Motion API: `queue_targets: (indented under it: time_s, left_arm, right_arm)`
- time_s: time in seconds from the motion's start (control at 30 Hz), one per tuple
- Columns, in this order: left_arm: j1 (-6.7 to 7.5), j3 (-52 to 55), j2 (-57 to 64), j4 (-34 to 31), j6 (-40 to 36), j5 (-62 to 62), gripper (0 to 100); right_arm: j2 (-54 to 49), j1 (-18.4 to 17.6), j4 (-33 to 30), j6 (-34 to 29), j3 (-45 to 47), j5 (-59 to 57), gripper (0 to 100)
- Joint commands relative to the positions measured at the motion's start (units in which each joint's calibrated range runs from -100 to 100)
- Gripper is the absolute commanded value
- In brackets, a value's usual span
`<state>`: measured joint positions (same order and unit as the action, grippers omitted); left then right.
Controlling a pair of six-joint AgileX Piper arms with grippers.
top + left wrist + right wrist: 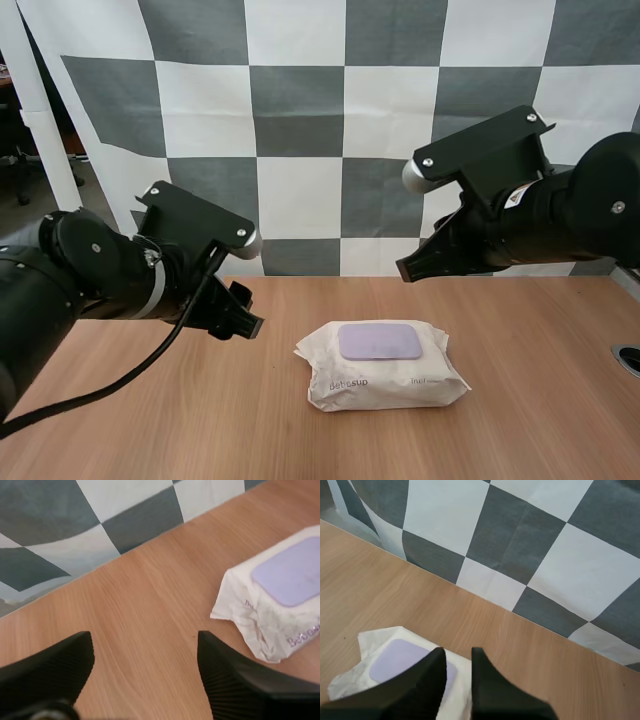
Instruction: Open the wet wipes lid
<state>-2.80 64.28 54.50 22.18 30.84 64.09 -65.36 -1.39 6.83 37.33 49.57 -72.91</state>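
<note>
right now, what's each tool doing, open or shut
Left tool: wide open, holding nothing.
Right tool: slightly open, holding nothing, near the wipes pack.

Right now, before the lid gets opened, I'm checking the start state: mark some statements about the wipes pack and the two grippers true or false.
1. The lid on the wipes pack is shut. True.
2. The left gripper holds the pack. False: it is open, beside the pack, apart from it.
3. The pack lies lid-up on the table. True.
4. The right gripper pinches the lid. False: it hangs above the table, clear of the pack, holding nothing.
</note>
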Motion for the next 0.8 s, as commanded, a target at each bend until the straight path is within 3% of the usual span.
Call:
queue_targets:
  time_s: [0.0, 0.03, 0.07, 0.27, 0.53, 0.77]
  left_arm:
    - [-0.02, 1.1, -0.5, 1.4, 2.5, -0.8, 100]
    - [-0.02, 1.9, -0.5, 2.5, 4.3, -0.8, 100]
    - [-0.02, 2.7, -0.5, 3.4, 6.1, -0.8, 100]
    - [-0.02, 11.0, -0.5, 7.6, 17.4, -8.1, 100]
    - [-0.02, 16.3, -2.1, 22.8, 37.8, -7.2, 100]
    - [-0.02, 16.7, -15.4, 34.2, 50.7, -7.2, 100]
  right_arm:
    - [0.0, 0.1, -1.4, 0.0, -0.1, 0.2, 84]
    - [0.0, 0.1, -2.2, 0.0, -0.1, 0.2, 97]
    - [0.0, 0.1, -2.7, 0.0, -0.1, 0.2, 100]
    - [0.0, 0.1, -5.1, -0.1, -0.1, 0.2, 100]
    - [0.0, 0.1, -5.1, -0.1, -0.1, 0.4, 100]
    - [0.0, 0.1, -5.1, -0.1, -0.1, 0.2, 100]
